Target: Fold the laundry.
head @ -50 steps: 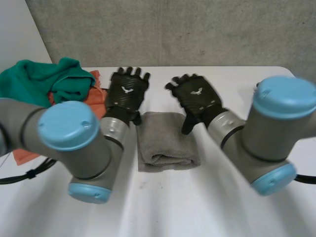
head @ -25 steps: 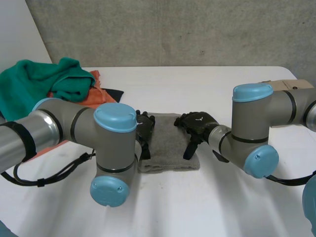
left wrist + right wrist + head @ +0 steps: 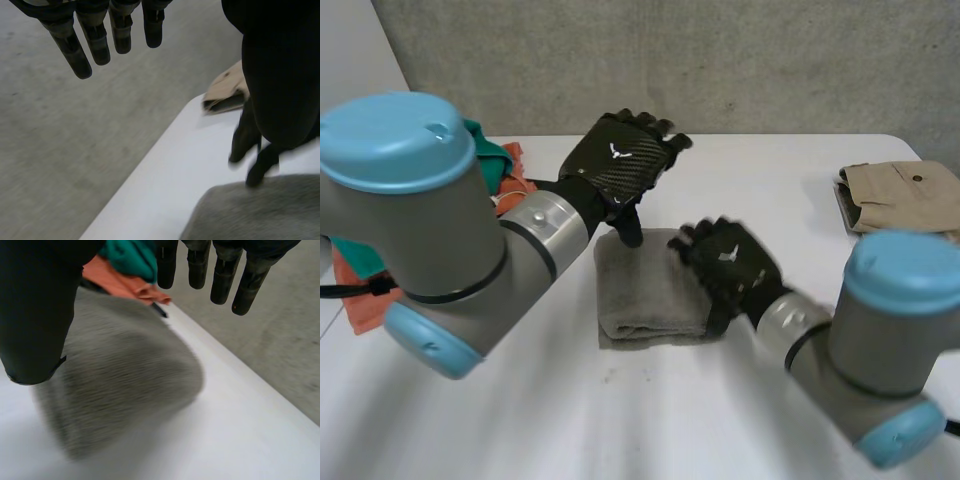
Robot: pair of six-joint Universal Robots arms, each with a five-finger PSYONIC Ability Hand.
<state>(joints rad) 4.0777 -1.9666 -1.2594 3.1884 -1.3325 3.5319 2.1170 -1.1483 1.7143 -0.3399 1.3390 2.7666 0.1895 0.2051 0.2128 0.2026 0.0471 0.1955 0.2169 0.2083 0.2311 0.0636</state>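
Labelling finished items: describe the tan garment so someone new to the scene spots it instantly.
On the white table, look toward the far corner on the robot's right. The tan garment lies there alone, folded flat. Unlike the grey towel mid-table and the green and orange pile opposite, it is beige with a small dark button.

Folded grey terry towel (image 3: pixel 642 290) sits mid-way across the white table (image 3: pixel 770 170).
Black left hand (image 3: pixel 620 165) hangs above its far edge, black right hand (image 3: pixel 730 262) over its right edge; a folded beige garment (image 3: pixel 900 195) lies well apart.
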